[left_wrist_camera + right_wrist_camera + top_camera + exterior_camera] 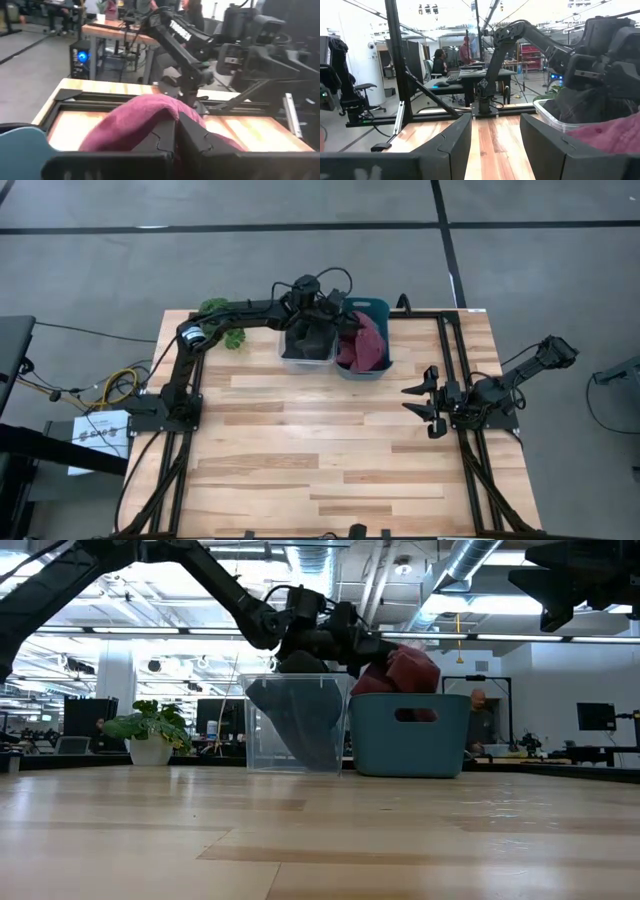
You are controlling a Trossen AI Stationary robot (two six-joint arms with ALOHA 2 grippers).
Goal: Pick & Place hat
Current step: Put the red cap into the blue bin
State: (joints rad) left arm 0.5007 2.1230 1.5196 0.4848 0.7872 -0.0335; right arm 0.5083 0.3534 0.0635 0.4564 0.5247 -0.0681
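Overhead, the left end effector (345, 330) pinches the maroon hat (366, 345) above the teal bin (380, 308).

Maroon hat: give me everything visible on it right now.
The maroon hat is soft, knit-looking fabric, bunched and draped rather than flat. It sits in the teal bin at the table's far edge, mounding above the rim in the low view. The left gripper is shut on a fold of it. Beside it stands a clear bin holding dark cloth. No brim or label shows.

Open-plan lab: exposed ceiling ducts (470, 565), desks with monitors (596, 717), seated people (439, 62).
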